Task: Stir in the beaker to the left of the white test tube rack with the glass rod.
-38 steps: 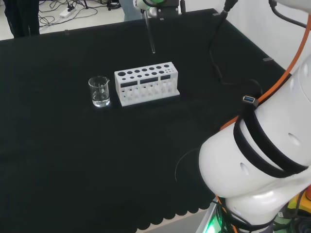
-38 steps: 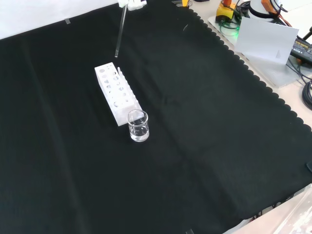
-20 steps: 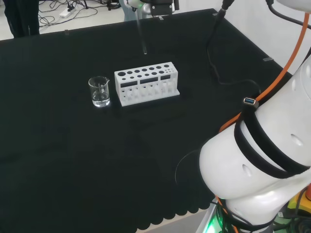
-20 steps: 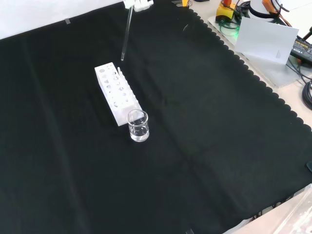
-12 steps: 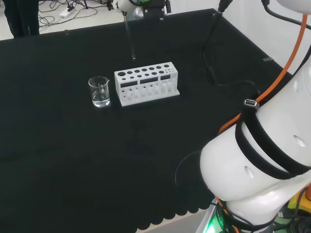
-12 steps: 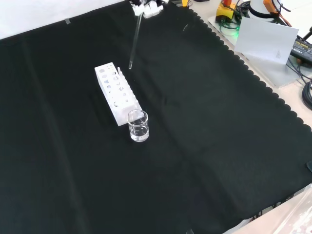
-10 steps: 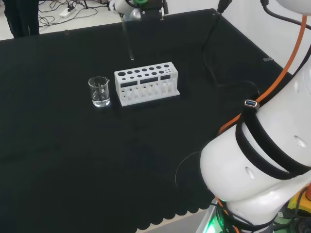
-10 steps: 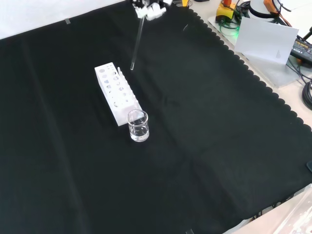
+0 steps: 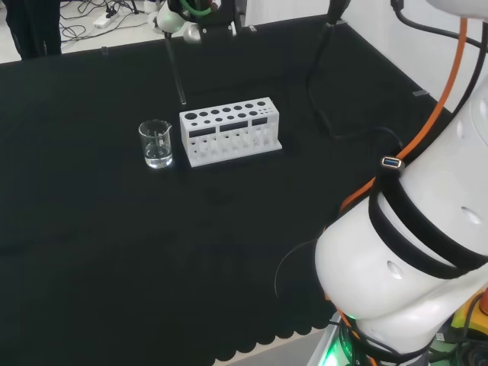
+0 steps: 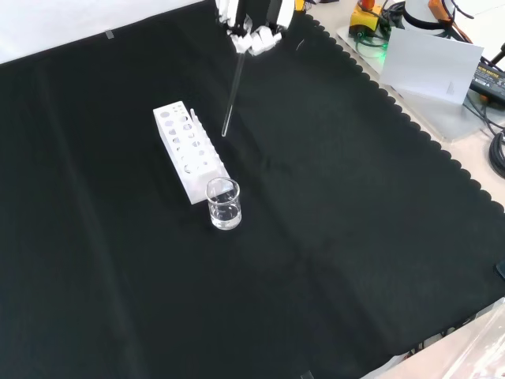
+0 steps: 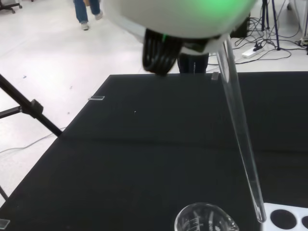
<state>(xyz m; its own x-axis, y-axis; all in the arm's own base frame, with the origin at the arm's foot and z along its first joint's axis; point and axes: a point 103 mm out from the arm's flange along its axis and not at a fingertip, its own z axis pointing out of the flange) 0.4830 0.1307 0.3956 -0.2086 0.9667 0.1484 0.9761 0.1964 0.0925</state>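
Observation:
A clear glass beaker stands on the black cloth just left of the white test tube rack in the head view. In the front view the beaker sits at the rack's near end. The hand is shut on the top of a glass rod, which hangs almost upright in the air. Its lower tip hovers above and beside the rack, short of the beaker. In the head view the rod ends above the rack's left end. The wrist view shows the rod slanting down next to the beaker's rim.
The arm's white links stand at the right of the head view. A black cable hangs from the arm, right of the rack. Beyond the cloth's scalloped edge, at the front view's upper right, sit a grey panel and other gear.
The hand has carried the rod leftward in the head view, from behind the rack's right half to above its left end. In the front view the rod has come nearer and lower.

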